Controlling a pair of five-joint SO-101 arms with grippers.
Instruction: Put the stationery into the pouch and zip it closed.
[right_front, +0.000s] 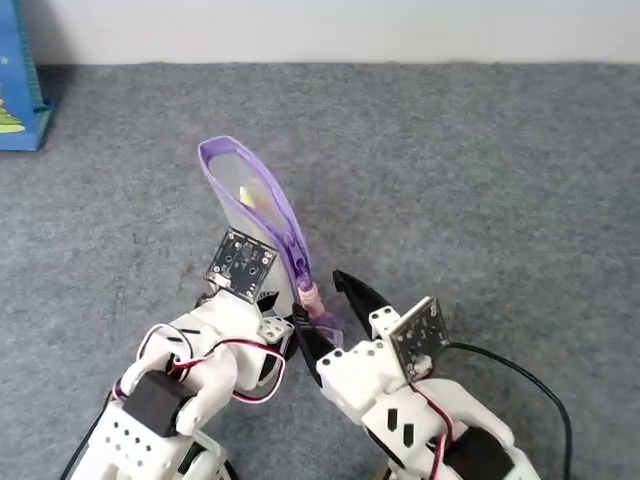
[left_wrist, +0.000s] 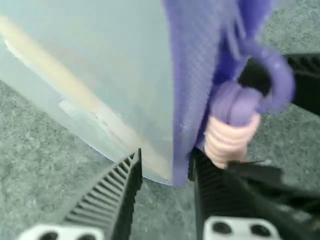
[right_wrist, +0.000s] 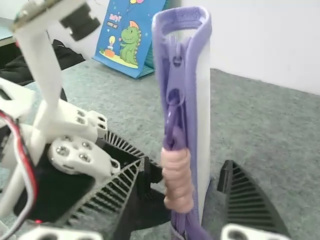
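A purple pouch (right_front: 262, 205) with a clear side stands tilted up off the grey felt, and a pale yellow item (right_front: 247, 197) lies inside it. My left gripper (left_wrist: 166, 170) is shut on the pouch's (left_wrist: 100, 75) lower end, one ribbed finger on each side. A pink coiled zipper pull (right_wrist: 177, 180) hangs from the zip at that same end. My right gripper (right_wrist: 185, 162) is open, its black fingers either side of the pull without touching it. From above, the right gripper (right_front: 335, 320) sits just right of the pull (right_front: 310, 295).
A blue bag (right_front: 18, 90) printed with a dinosaur stands at the far left by the white wall. A black cable (right_front: 530, 385) trails from the right arm. Grey felt stretches open to the right and behind the pouch.
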